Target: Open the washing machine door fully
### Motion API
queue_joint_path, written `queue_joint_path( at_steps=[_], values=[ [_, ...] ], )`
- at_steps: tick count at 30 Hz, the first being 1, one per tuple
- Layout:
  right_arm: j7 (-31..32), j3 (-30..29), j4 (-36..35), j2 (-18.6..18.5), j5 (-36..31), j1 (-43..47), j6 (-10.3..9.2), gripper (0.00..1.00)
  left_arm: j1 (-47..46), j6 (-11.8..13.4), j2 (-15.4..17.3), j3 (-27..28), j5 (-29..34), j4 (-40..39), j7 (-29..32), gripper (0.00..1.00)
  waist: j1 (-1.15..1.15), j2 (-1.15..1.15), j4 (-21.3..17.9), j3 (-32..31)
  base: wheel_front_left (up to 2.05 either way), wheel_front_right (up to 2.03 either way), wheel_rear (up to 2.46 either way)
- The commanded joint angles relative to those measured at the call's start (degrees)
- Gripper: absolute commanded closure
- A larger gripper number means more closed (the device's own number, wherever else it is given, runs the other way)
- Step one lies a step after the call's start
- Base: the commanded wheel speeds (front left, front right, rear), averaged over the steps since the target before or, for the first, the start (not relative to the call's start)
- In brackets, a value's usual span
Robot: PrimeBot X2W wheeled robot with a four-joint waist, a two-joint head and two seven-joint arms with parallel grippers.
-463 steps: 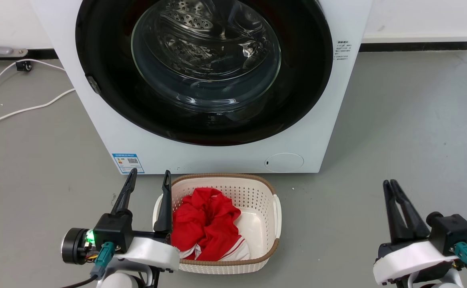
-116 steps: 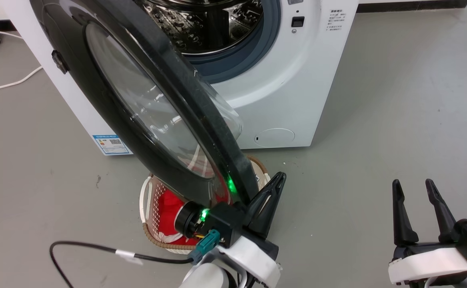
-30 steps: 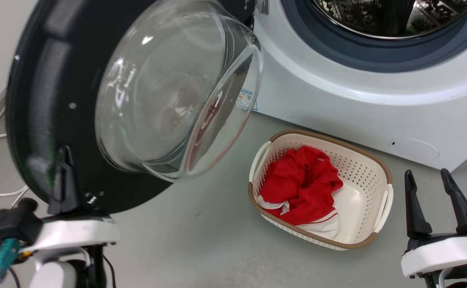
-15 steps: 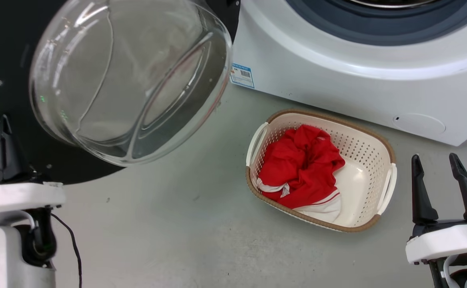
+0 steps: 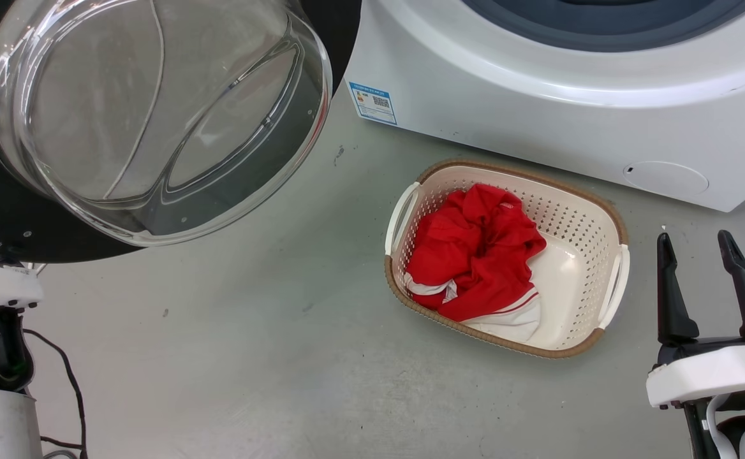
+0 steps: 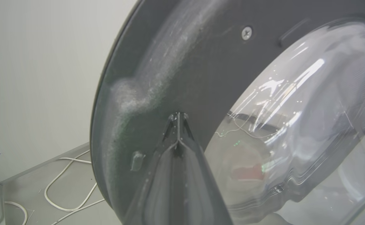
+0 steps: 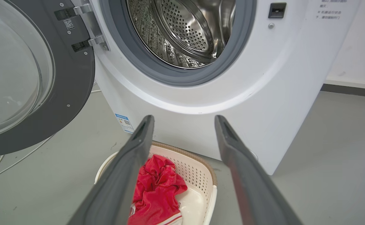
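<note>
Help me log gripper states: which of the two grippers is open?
The right gripper: its two fingers stand well apart. The left gripper has its fingers pressed together, pointing at the dark rim of the washing machine door.

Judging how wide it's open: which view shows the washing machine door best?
Right wrist view: the washing machine door, its hinges and the drum mouth appear together. Head view crops it to glass bowl and lower rim; left wrist view gives a close patch of inner face.

The washing machine door (image 5: pixel 155 115) stands wide open at upper left. A cream basket (image 5: pixel 613 296) holding red cloth (image 5: pixel 474 248) sits on the floor (image 5: pixel 251 357) before the washing machine (image 5: pixel 506 108). The right gripper (image 5: pixel 693 236) holds its fingers apart.
</note>
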Motion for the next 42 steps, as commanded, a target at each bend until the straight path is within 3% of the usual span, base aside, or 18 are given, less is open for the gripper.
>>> queue_joint_path(
  at_steps=[1,7,12,20,31,38,39,40,41,42],
  values=[
    [-0.28,-0.01,0.21,0.07,-0.03,-0.64,-0.04,0.00,-0.39,-0.19,0.37,0.63,0.53,0.46,-0.06,1.00,0.00,0.00,-0.07,-0.09,0.00,0.00,0.00],
    [-0.95,-0.05,1.33,0.07,0.63,-0.39,-0.04,0.00,2.12,-0.45,-2.10,2.38,3.07,-1.77,-0.10,1.00,0.00,0.00,-0.39,-1.55,0.00,0.00,0.00],
    [-1.86,0.08,2.73,0.08,1.29,0.26,-0.04,0.00,7.60,-0.30,-6.44,3.22,6.80,-8.51,-0.10,1.00,0.00,0.00,-0.90,-4.24,0.00,0.00,0.00],
    [-4.12,1.10,5.82,0.08,3.34,1.28,-0.04,0.00,18.30,-1.13,-12.72,-0.35,11.72,-18.30,-0.10,1.00,0.00,0.00,-3.88,-9.35,0.00,0.00,0.00],
    [-5.76,2.87,8.26,0.08,3.88,1.40,-0.04,0.00,21.38,-1.71,-14.73,-11.83,13.77,-19.68,-0.10,1.00,0.00,0.00,-10.07,-12.13,0.00,0.00,0.00],
    [-6.48,4.25,8.82,0.08,3.27,1.65,-0.04,0.00,20.64,-1.87,-14.82,-15.71,16.16,-18.63,-0.10,1.00,0.00,0.00,-15.37,-13.80,0.00,0.00,0.00],
    [-6.48,4.44,8.79,0.08,3.31,1.73,-0.04,0.00,20.60,-1.78,-14.82,-15.93,16.43,-18.68,-0.10,0.93,0.00,0.00,-16.11,-13.93,0.00,0.00,0.00],
    [-6.50,4.49,8.74,0.07,3.06,1.76,-0.04,0.00,20.46,-1.69,-14.80,-16.17,16.61,-18.72,-0.10,0.63,0.00,0.00,-16.85,-14.06,0.00,0.00,0.00],
    [-6.45,4.63,8.77,0.08,3.04,1.82,-0.04,0.00,20.45,-1.59,-14.80,-16.42,16.91,-18.51,-0.10,0.45,0.00,0.00,-17.55,-14.23,0.00,0.00,0.00],
    [-6.43,4.71,8.75,0.07,3.12,1.79,-0.04,0.00,20.33,-1.45,-14.79,-16.57,17.02,-18.51,-0.10,0.19,0.00,0.00,-18.22,-14.26,0.00,0.00,0.00]
  ],
)
